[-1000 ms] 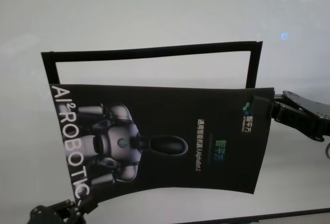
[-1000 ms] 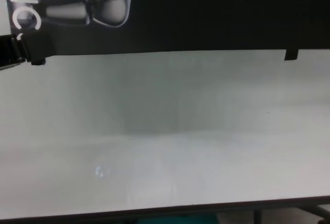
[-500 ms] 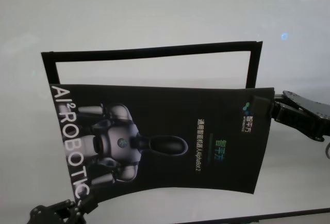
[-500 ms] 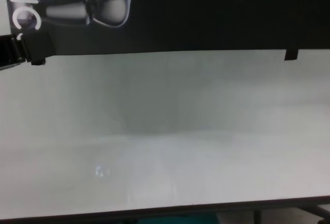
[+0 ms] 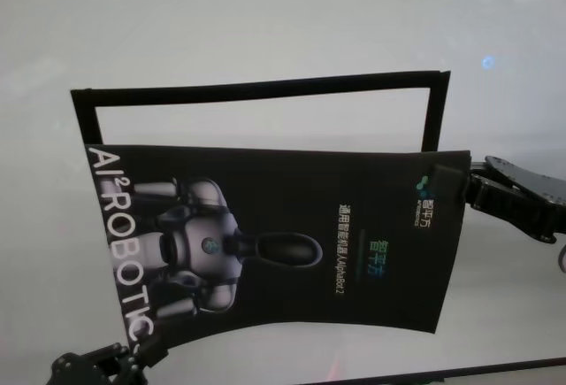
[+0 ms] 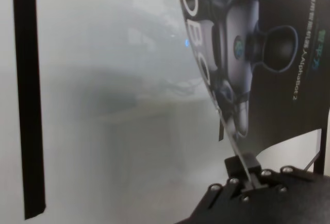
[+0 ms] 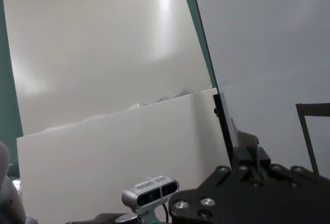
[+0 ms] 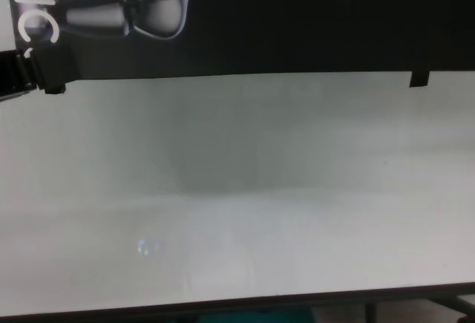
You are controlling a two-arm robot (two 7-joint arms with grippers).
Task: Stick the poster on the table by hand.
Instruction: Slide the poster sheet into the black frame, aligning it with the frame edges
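The poster (image 5: 283,243), a black glossy sheet with a grey-white robot image and white "AI²ROBOTIC" lettering, hangs slightly curved above the white table (image 5: 265,22). My left gripper (image 5: 146,354) is shut on the poster's near left corner. My right gripper (image 5: 451,186) is shut on its far right corner. The chest view shows the poster's lower part (image 8: 282,18), the left gripper (image 8: 48,70) and the end of a black table strip below its edge. The left wrist view shows the left gripper (image 6: 247,175) clamping the thin sheet (image 6: 268,80). The right wrist view shows the right gripper (image 7: 247,149) on the sheet's edge.
Narrow black strips (image 5: 256,90) form a rectangular outline on the table behind and under the poster; one strip shows in the left wrist view (image 6: 28,100). The table's dark front edge (image 8: 237,304) runs along the bottom of the chest view.
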